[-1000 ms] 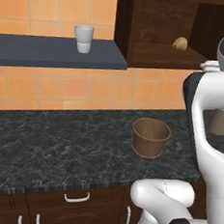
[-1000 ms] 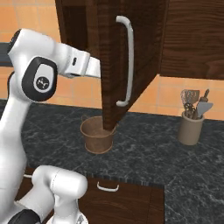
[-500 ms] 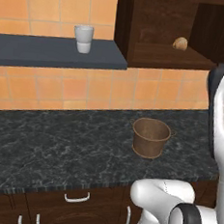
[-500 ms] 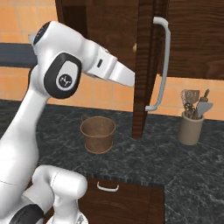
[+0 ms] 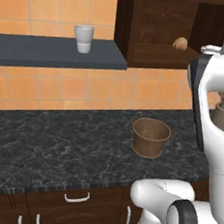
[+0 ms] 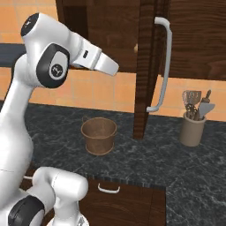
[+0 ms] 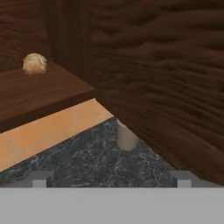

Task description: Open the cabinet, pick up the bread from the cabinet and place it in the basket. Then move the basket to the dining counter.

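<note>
cabinet (image 6: 150,66) door swung open, bread (image 5: 180,43) on its shelf; basket (image 5: 151,137) on black worktop (image 5: 56,152) below; gripper (image 7: 111,178) jaws spread wide, nothing between

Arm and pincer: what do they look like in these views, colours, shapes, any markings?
The arm is glossy white with rounded, bulbous links and dark grey to black round joint caps, one bearing a small white logo. No loose cables show. In the hand view the pincer shows two small, square grey fingertips.
</note>
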